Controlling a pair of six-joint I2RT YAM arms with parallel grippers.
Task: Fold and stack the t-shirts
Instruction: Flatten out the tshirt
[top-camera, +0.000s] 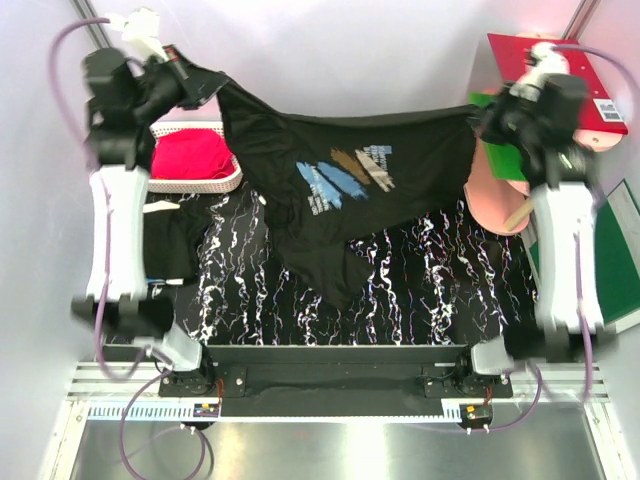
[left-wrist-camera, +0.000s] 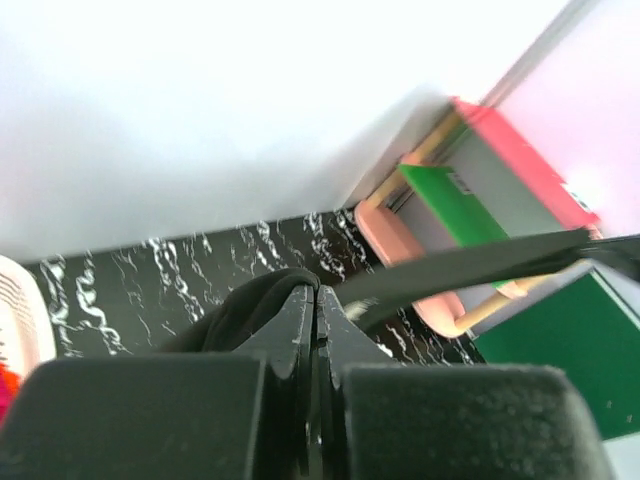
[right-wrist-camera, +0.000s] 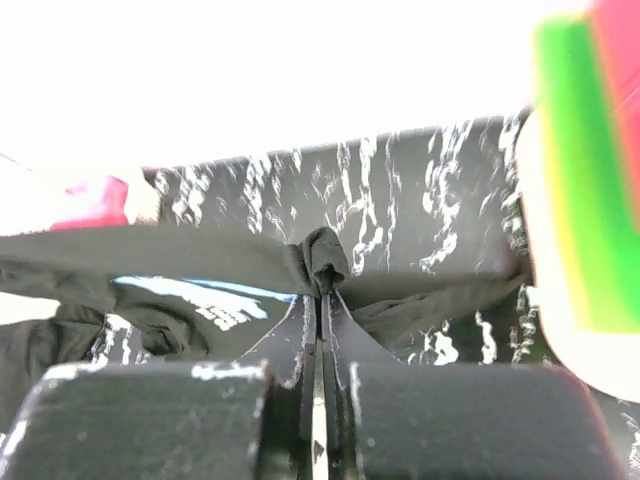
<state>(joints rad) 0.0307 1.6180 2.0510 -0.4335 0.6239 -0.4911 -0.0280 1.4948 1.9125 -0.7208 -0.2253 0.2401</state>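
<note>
Left gripper (top-camera: 195, 85) and right gripper (top-camera: 482, 115) each pinch an edge of the t-shirt (top-camera: 340, 170), stretching it between them, presumably to flatten it for folding.

The left gripper (left-wrist-camera: 318, 296) has its jaws pressed together on a bunched fold of the black t-shirt (left-wrist-camera: 470, 265). A taut band of the fabric runs rightward above the black marbled counter (left-wrist-camera: 150, 275).

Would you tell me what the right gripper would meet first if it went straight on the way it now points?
Beyond the black t-shirt with blue brush strokes pinched in it, the right gripper would probably reach the black white-veined tabletop first, though depth is hard to judge.
</note>
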